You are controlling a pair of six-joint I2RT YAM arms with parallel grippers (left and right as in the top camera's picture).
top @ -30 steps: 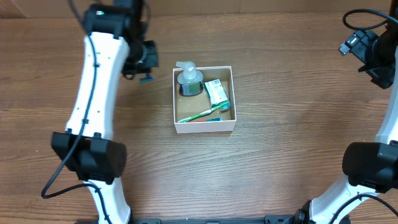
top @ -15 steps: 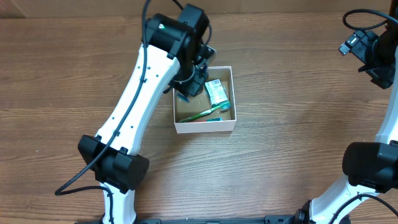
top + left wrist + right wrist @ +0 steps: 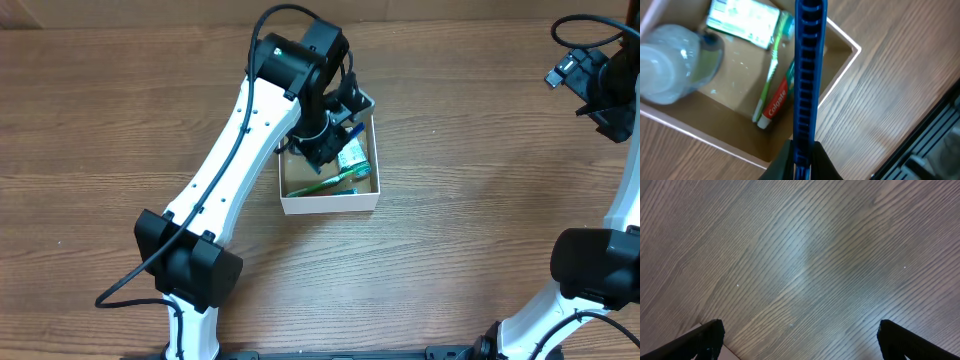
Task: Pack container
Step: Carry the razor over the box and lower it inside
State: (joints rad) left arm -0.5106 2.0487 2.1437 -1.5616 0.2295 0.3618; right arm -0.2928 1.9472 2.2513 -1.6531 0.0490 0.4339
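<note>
The container [image 3: 330, 204], a square white-walled box with a brown floor, sits mid-table. It also shows in the left wrist view [image 3: 850, 45]. Inside lie a green toothbrush [image 3: 771, 65], a Colgate toothpaste tube [image 3: 776, 102], a green-and-white packet [image 3: 742, 21] and a clear pump bottle [image 3: 670, 62]. My left gripper [image 3: 802, 157] is shut on a blue razor [image 3: 807, 75] and holds it above the box's middle. My right gripper [image 3: 800, 340] is open and empty over bare table, far right at the back [image 3: 600, 85].
The wooden table [image 3: 480, 200] surrounds the box. The left arm [image 3: 240, 160] reaches diagonally over the table to the box and hides its back left part in the overhead view.
My left arm has swung right from the table's left side to above the box, carrying the blue razor. The right arm has not moved.
</note>
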